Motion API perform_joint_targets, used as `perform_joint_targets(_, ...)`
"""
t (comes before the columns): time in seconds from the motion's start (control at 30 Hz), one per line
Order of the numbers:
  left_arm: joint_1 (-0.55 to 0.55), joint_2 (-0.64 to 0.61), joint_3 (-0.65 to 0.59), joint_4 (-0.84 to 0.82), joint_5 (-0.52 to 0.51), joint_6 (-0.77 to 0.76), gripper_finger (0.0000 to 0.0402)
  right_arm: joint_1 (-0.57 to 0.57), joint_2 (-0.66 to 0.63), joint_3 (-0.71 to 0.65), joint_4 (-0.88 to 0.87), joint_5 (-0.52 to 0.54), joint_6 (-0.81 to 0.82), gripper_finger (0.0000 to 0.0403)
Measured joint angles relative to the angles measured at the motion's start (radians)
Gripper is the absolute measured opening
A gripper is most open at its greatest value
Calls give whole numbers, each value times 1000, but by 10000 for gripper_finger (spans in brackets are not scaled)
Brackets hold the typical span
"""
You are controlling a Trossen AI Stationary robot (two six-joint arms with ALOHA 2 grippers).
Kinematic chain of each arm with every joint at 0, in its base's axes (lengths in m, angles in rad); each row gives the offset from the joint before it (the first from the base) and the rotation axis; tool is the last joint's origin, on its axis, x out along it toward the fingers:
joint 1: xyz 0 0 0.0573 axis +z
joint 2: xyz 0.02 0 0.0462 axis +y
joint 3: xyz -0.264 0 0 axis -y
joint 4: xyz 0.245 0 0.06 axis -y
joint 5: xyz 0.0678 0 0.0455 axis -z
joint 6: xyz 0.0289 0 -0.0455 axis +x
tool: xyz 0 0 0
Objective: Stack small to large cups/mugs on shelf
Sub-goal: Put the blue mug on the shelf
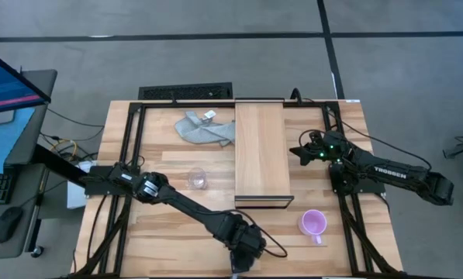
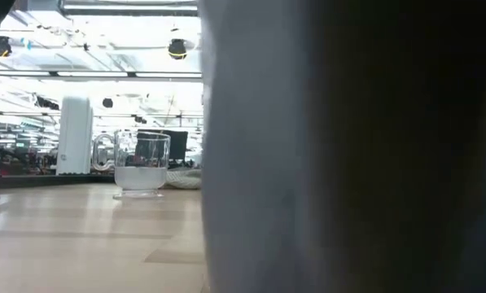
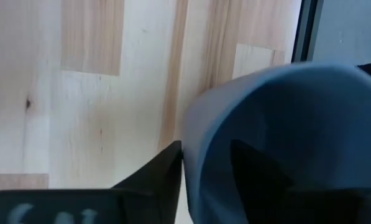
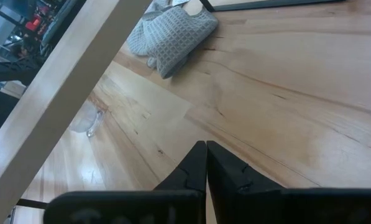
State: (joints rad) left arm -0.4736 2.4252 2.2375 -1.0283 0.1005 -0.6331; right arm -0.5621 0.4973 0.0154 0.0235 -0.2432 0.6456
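Note:
My left gripper (image 1: 245, 246) is at the table's near edge, partly open at the blue-grey mug (image 3: 284, 124). The arm hides the mug in the high view, and it fills the low view (image 2: 348, 146) as a blurred grey mass. The small clear glass cup (image 1: 197, 179) stands upright on its base on the table, left of the shelf (image 1: 262, 151); it also shows in the low view (image 2: 141, 167). The pink-purple mug (image 1: 313, 224) stands on the table, mouth up, near the shelf's near right corner. My right gripper (image 1: 298, 149) is shut and empty at the shelf's right edge. My left gripper is open astride the blue-grey mug's wall at the rim (image 3: 194, 134). One finger (image 3: 157, 177) is outside the mug and one (image 3: 253, 168) is inside it. Whether the mug stands on the table or is lifted does not show.
A grey cloth (image 1: 204, 128) lies on the table left of the shelf's far end; it also shows in the right wrist view (image 4: 173, 31). Dark frame rails (image 1: 130, 147) run along the table's sides. A monitor and desk stand off the table's left.

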Motion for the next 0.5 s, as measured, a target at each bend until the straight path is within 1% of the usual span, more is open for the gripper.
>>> perform_joint_targets(0.13,0,0,0,13,0,25,161,0,0,0,0,0,0,33)
perform_joint_targets(0.23,0,0,0,13,0,31,173,0,0,0,0,0,0,33)
perform_joint_targets(0.4,0,0,7,-4,-12,47,177,0,0,0,0,0,0,33)
perform_joint_targets(0.5,0,-3,35,-36,-44,63,178,0,0,0,0,0,0,33)
